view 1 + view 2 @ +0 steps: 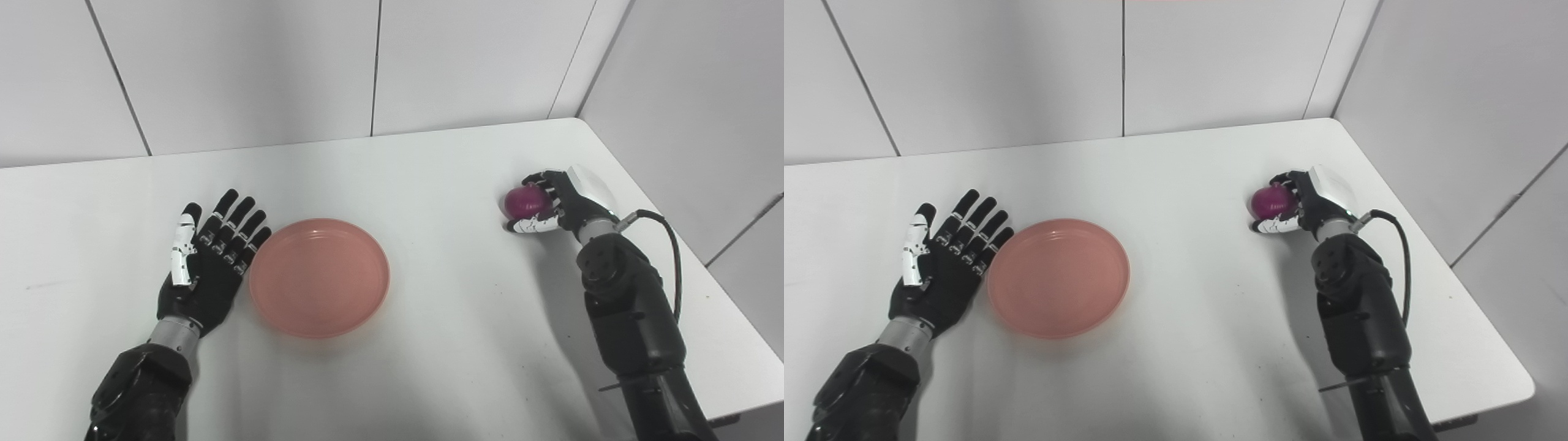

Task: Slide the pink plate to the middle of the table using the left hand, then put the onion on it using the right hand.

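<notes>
My left hand (205, 263) lies flat on the tabletop (429, 171), palm up, fingers (236, 229) spread apart and holding nothing; it rests just beside the left rim of the pink plate (319, 277), the fingertips at or very near that rim, which suits a sideways push and not a lift; whether they touch, I cannot tell. The plate sits flat and empty, somewhat left of the tabletop's middle; I judge the slide done or nearly so. My right hand (560, 202) is far to the right, near the right edge, its fingers curled around the purple onion (527, 201) with the thumb beneath; the wrap looks meant to secure a round thing that would roll; whether the onion is clear of the surface I cannot tell. Onion and plate are well apart; the carry leftward remains to be made.
</notes>
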Motion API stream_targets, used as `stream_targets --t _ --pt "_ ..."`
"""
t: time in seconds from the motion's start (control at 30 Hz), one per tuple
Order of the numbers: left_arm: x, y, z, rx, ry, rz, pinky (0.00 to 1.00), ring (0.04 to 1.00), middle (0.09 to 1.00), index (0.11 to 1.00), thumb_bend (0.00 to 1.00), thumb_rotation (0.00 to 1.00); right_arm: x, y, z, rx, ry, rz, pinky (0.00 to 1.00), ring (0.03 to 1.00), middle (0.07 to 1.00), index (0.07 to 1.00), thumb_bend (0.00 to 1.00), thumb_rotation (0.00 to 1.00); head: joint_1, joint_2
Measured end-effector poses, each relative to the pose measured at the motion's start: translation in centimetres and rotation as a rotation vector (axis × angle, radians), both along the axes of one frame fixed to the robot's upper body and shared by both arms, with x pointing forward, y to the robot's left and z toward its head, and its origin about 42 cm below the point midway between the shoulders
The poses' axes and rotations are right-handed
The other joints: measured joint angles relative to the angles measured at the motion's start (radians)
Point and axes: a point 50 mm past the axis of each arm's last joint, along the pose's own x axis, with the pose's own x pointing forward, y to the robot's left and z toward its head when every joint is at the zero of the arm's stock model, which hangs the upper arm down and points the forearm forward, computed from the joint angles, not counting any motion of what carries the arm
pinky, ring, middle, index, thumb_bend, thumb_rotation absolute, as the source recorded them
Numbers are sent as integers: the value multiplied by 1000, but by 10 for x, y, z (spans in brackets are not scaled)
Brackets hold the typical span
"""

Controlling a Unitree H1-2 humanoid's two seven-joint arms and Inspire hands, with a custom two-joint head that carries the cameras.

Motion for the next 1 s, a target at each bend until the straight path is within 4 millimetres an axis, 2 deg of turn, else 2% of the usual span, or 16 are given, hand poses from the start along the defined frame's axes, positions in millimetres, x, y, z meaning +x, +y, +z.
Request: stream_targets --t 0.07,0.23,0.3,0.37,0.8,1.0 --pt "0 0 0 0 0 0 949 951 957 944 428 1000 1 -1 0 -1 -3 4 445 511 558 542 727 140 0 0" --pt "0 0 0 1 1 0 951 950 958 944 427 1000 8 -1 -1 -13 -8 8 400 474 526 517 714 131 0 -2" --pt "0 0 0 1 1 1 949 949 957 944 428 1000 10 -1 -2 -14 -11 11 382 458 512 491 552 138 0 -2" --pt "0 0 0 1 0 1 951 951 959 945 428 1000 12 -1 -2 -16 -13 9 381 455 508 486 525 137 0 0" --pt "0 0 0 1 0 0 949 954 959 945 431 1000 12 -2 -2 -14 -28 19 360 439 496 485 517 134 8 -5" --pt "0 -1 0 0 0 -1 957 954 961 950 429 1000 0 11 0 -2 -51 68 391 467 512 485 515 132 15 -8"
